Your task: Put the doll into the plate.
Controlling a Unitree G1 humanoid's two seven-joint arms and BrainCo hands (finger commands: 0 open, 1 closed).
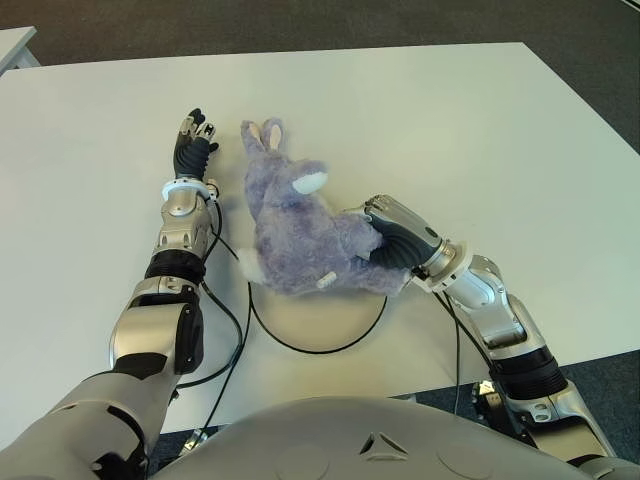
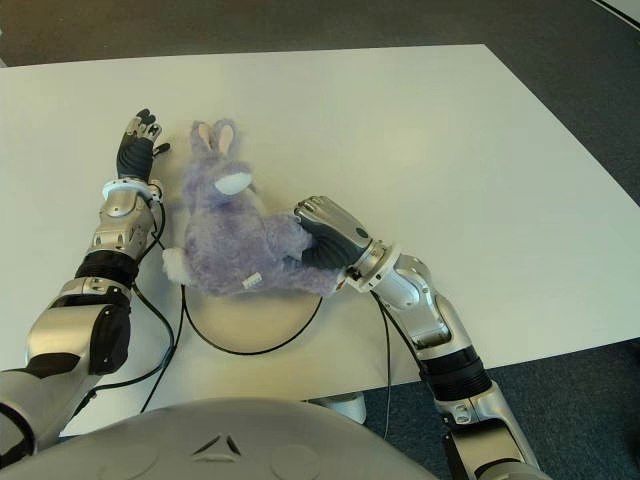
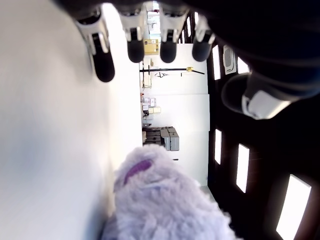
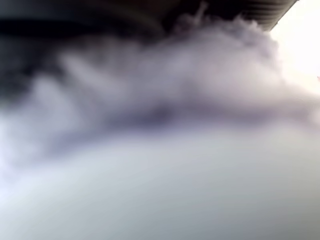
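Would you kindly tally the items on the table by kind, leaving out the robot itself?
Purple plush bunny doll: 1
White plate with black rim: 1
Total: 2

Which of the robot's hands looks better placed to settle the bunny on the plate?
The right hand: it grips the doll, partly over the plate. The left hand is open beside the doll's ears.
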